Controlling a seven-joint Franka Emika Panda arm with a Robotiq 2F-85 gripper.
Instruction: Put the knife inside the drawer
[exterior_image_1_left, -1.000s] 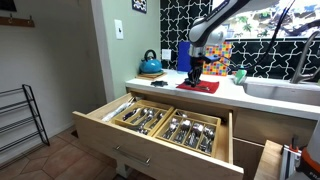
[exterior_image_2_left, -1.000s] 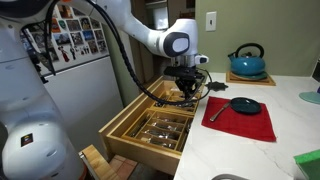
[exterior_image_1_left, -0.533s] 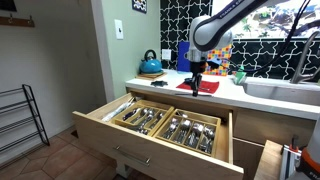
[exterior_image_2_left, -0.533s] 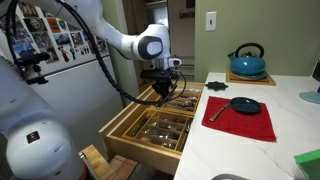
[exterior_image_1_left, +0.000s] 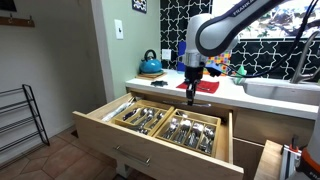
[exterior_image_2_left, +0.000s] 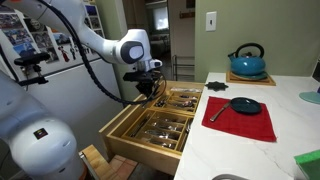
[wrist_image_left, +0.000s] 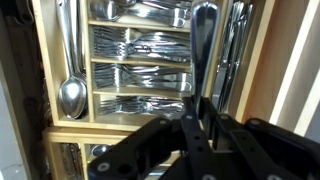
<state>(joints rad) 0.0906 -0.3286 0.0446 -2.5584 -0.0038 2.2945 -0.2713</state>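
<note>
The gripper (exterior_image_1_left: 190, 82) hangs over the open drawer (exterior_image_1_left: 110, 135) with its jaws closed narrow on the knife (wrist_image_left: 203, 50). It holds the knife off the surface (exterior_image_1_left: 235, 97) and above the divider trays (exterior_image_1_left: 165, 122) of cutlery, apparently so it can be lowered straight in. In an exterior view the knife (exterior_image_1_left: 188, 97) lies beneath the gripper, its long axis roughly level; in the wrist view it seems to run along a long side compartment, though the dark, blurred blade leaves the exact tilt uncertain.
</note>
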